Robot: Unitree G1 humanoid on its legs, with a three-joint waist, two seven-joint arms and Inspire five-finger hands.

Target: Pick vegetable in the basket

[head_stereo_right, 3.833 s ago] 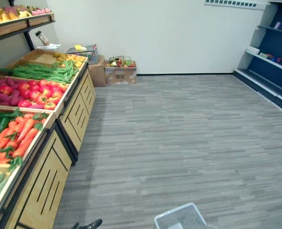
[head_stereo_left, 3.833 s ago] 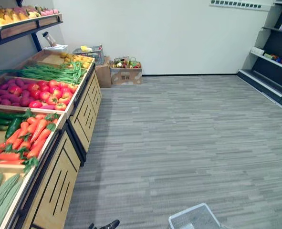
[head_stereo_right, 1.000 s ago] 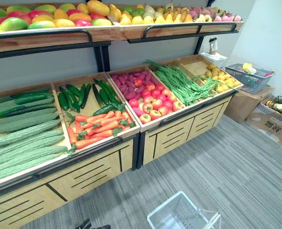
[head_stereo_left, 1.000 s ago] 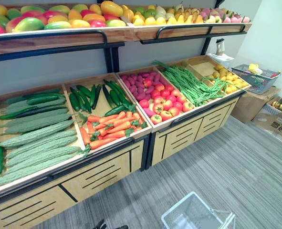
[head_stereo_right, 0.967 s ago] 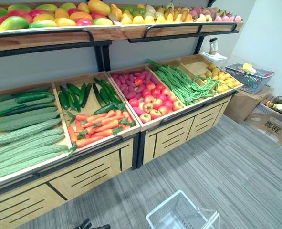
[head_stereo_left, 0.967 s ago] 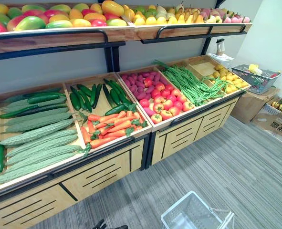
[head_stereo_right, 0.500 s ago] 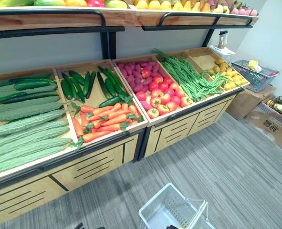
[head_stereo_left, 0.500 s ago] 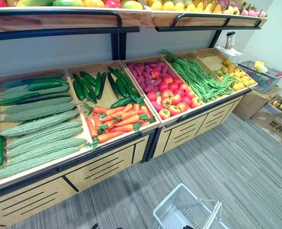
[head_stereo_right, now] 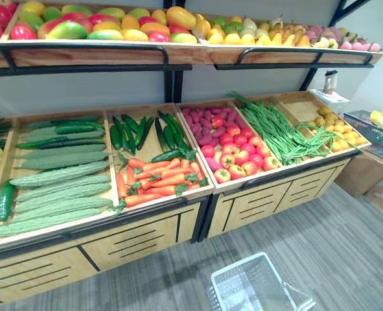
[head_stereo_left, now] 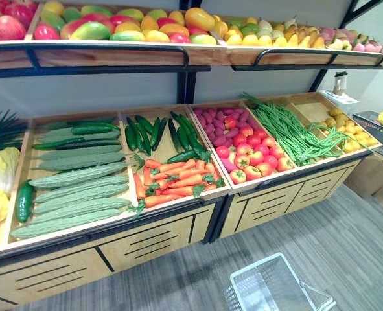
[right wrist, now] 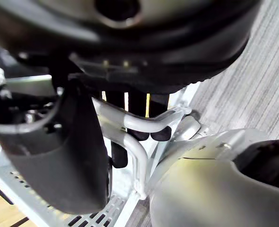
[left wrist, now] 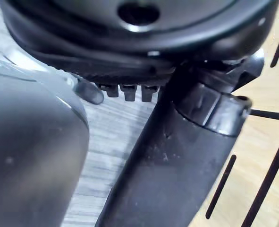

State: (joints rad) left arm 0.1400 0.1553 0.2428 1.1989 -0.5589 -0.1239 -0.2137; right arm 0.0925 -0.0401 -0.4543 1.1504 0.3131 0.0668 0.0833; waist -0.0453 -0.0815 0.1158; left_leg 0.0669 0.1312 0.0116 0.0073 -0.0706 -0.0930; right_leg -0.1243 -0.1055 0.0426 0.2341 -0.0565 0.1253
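Approach phase, judged from the layout: no vegetable had been picked, and the visible part of the white slatted plastic basket held nothing.

1. Position of task items. The basket hung low in front of the light wooden produce counter, above the grey striped floor. The vegetables lay in the counter's sloped bins:
- pale green bumpy gourds in the left bin;
- dark green cucumbers at the back of the next bin, with orange carrots in front of them;
- long green beans further right, beyond a bin of red and purple round produce.
A wooden upper shelf above carried mixed fruit.

2. State of the hands. The right hand was curled round the basket's white wire handles, carrying it. The left hand hung low beside the counter's slotted front; whether it was spread or closed could not be told.

3. Next move, as a judgement. The left hand was the free one, so it would have to rise over the counter's front lip to a near bin. The carrots looked the easiest reach. The basket would then need to come close under that bin for the drop.
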